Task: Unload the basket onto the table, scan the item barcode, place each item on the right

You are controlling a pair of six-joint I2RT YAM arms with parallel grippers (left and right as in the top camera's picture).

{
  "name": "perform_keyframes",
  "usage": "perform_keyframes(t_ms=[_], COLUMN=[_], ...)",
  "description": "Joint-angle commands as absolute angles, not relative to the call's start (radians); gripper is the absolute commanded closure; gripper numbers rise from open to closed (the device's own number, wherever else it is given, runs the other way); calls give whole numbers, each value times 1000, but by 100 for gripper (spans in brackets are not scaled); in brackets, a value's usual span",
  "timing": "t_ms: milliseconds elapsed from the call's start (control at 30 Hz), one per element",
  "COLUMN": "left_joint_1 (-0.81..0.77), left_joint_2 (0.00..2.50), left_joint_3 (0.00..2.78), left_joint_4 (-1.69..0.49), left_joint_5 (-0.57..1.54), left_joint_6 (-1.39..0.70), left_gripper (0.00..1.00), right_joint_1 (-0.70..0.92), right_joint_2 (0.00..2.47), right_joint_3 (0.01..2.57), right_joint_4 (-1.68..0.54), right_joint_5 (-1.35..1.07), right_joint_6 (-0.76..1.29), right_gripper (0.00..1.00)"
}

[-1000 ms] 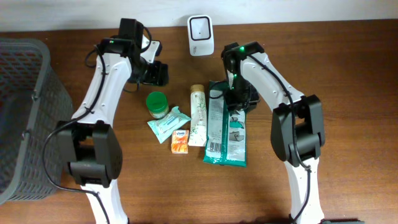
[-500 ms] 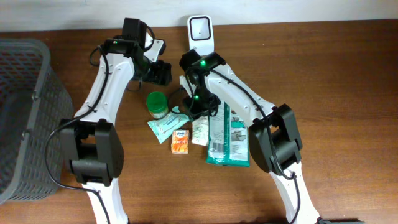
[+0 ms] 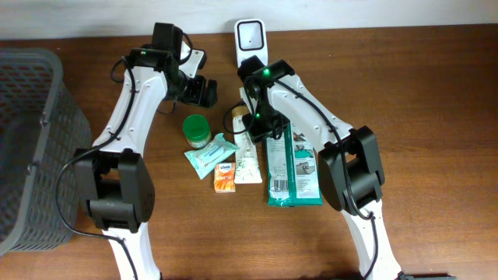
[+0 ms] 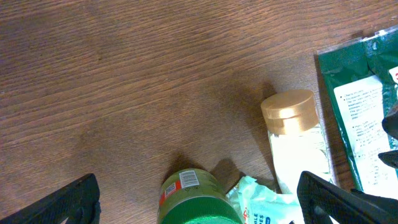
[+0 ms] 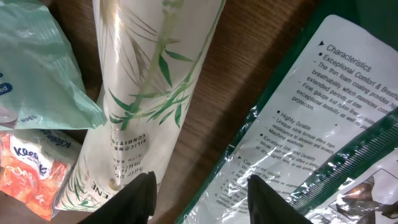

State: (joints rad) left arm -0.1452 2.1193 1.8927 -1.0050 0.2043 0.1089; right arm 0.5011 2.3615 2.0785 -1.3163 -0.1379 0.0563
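Right wrist view shows my right tool [image 5: 202,190] parted and empty, low over the counter [image 5: 214,124]. The bamboo-print tube [image 5: 155,93], which I judge is the item to scan, lies flat just left of it, and the green pack [image 5: 298,143] lies just right. My left tool [image 4: 199,205] gapes wide above the green jar [image 4: 193,196], grasping nothing. The scanner [image 3: 250,35] stands just beyond my right tool, ready for a barcode.

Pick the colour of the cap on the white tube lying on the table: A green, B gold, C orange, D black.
B: the left wrist view shows the tube ending in a gold cap, which lies beside the green jar.
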Motion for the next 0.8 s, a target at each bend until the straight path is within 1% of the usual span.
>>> perform_keyframes(t_ms=[0,33,100,167,300,400,433,467,500,533,600,633,700,767], left_joint_1=[-141,-141,-141,-141,-141,-141,-141,-141,-141,-141,-141,-141,-141,-141], left_joint_2=[2128,2128,2128,2128,2128,2128,2128,2128,2128,2128,2128,2128,2128,2128], left_joint_3=[1910,1910,1910,1910,1910,1910,1910,1910,1910,1910,1910,1910,1910,1910], left_joint_4=[-1005,-1005,-1005,-1005,-1005,-1005,-1005,-1005,-1005,-1005,-1005,-1005,-1005,-1005], left_joint_5=[201,201,201,201,201,201,201,201,201,201,201,201,201,201], left_joint_6=[118,118,118,118,118,118,118,118,118,118,118,118,118,118], left_gripper=[1,1,1,1,1,1,1,1,1,1,1,1,1,1], right_joint_1=[464,426,332,291,325,395,426,461,471,458,436,432,430,396], right_joint_2=[2363,2341,2311,2311,2311,2301,2275,2186,2068,1921,1821,1831,1853,1860], right_joint_3=[2079,2079,2078,2062,2027,1911,1856,1725,1578,1409,1257,1190,1163,1163], right_joint_4=[-1369,-1402,-1460,-1471,-1478,-1442,-1417,-1345,-1262,-1179,-1075,-1013,-979,-940], right_joint_5=[-137,-154,-233,-259,-250,-157,-84,-15,-4,-24,-129,-171,-173,-163], right_joint_6=[67,64,-27,-31,-37,56,117,210,245,264,259,259,260,264], right_gripper=[54,53,53,53,54,64,65,66,65,57,53,53,53,54])
